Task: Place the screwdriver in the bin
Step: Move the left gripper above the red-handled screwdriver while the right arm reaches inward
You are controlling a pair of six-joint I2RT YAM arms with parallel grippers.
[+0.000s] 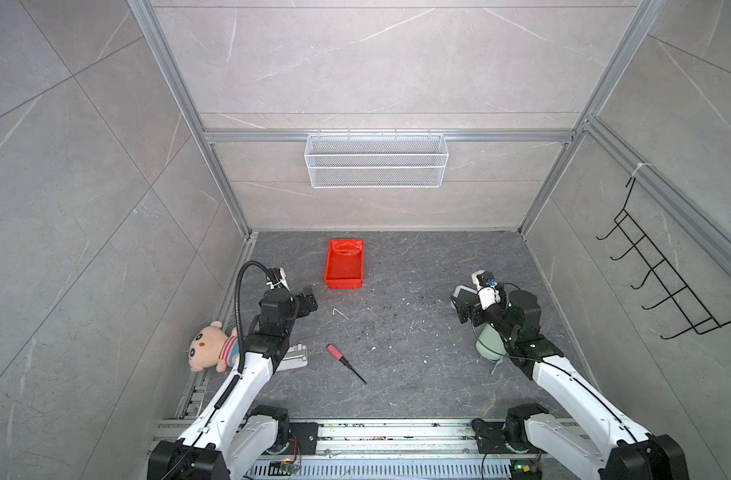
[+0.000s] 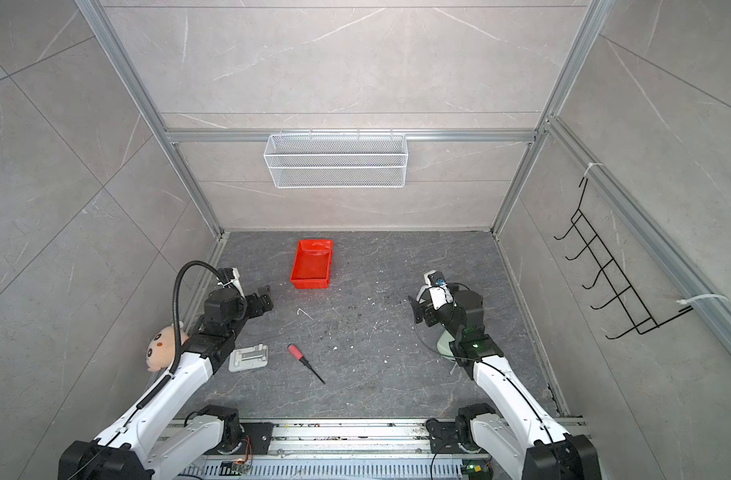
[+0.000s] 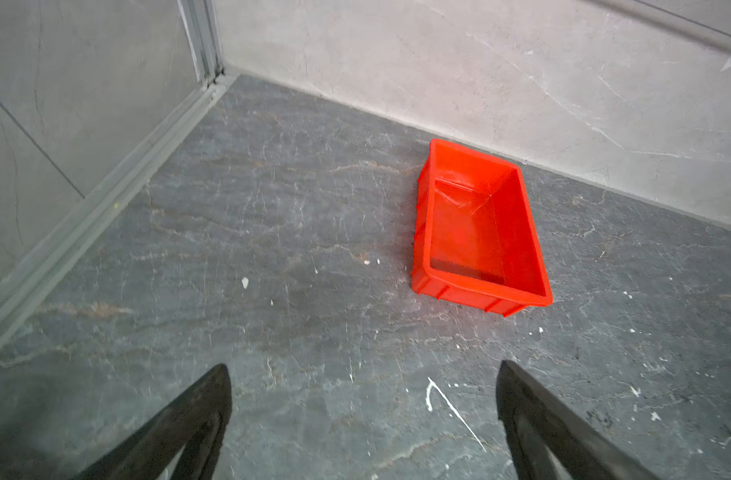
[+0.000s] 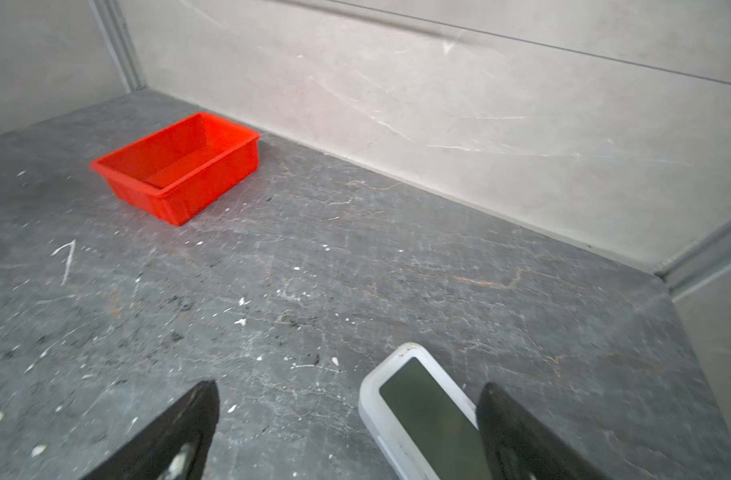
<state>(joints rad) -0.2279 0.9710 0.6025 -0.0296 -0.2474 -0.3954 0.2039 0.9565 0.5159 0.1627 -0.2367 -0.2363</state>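
Two grippers we see spread wide and empty: our left gripper (image 3: 363, 365) and right gripper (image 4: 350, 385). The small red-handled, black-shafted screwdriver (image 1: 346, 363) lies on the dark stone table (image 1: 417, 374), well apart from the shallow red plastic bin (image 1: 344, 266).

Both arms have smooth white shells on their long links and black housings at the joints. On the left arm (image 1: 247, 378) a black ribbed hose (image 1: 237, 299) loops up to a white wrist camera (image 1: 277, 277). On the right arm (image 1: 571, 386) a thin black cable (image 2: 519, 392) runs along the shell, a green light (image 2: 474, 344) glows, and the white wrist camera has a blue ring (image 1: 489, 283). Each arm stands on a black base plate (image 1: 305, 436) with screws. The left gripper (image 3: 363, 372) and right gripper (image 4: 351, 384) have black tapered fingers (image 3: 205, 407), scuffed with pale marks.
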